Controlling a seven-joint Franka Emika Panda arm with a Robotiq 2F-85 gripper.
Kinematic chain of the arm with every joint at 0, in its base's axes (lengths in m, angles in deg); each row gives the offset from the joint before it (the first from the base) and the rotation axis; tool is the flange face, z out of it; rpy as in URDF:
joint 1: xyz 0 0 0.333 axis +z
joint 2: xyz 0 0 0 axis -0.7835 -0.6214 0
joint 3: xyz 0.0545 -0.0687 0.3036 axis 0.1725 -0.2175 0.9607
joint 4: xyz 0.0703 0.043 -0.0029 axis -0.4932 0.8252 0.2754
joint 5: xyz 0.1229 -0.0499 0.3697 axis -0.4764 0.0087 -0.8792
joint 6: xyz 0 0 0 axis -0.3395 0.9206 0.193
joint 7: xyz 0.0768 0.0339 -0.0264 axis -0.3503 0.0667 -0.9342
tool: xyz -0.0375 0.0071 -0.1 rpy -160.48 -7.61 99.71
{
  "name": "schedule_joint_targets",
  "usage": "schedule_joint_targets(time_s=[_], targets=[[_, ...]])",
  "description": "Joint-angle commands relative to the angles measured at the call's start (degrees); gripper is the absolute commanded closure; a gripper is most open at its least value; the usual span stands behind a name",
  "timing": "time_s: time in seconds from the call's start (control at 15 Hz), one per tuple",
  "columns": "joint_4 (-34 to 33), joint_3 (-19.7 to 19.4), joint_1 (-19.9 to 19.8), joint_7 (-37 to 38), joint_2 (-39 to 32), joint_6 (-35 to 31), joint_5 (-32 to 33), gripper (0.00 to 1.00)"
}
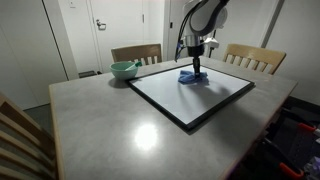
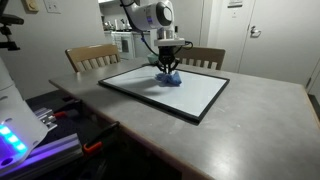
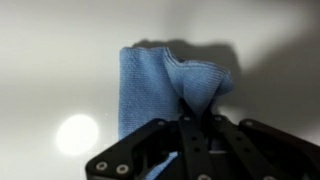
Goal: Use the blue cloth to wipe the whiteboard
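On the grey table point(image 1: 100, 130), a black-framed whiteboard point(image 1: 175, 95) lying flat; over its far part, the gripper point(image 1: 198, 70) pointing down, closed narrow on a bunched fold of the blue cloth point(image 3: 150, 95), spread on the white surface; beside the frame, a small green bowl point(image 1: 124, 70).

Dim, soft-focus; glare spot on whiteboard point(image 3: 60, 80)

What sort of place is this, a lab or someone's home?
Most likely a home dining area: wooden chairs at a grey table, a green bowl on it, and white doors behind.
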Motion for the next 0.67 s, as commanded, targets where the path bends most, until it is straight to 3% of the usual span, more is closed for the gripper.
schedule_joint_targets(time_s=[0.0,0.6], targets=[[-1.9,-0.6,-2.8,-1.9,1.8,0.9,-2.3,0.97],[-7.5,-5.2,-7.4,0.2,0.1,-4.5,-2.8,0.97]])
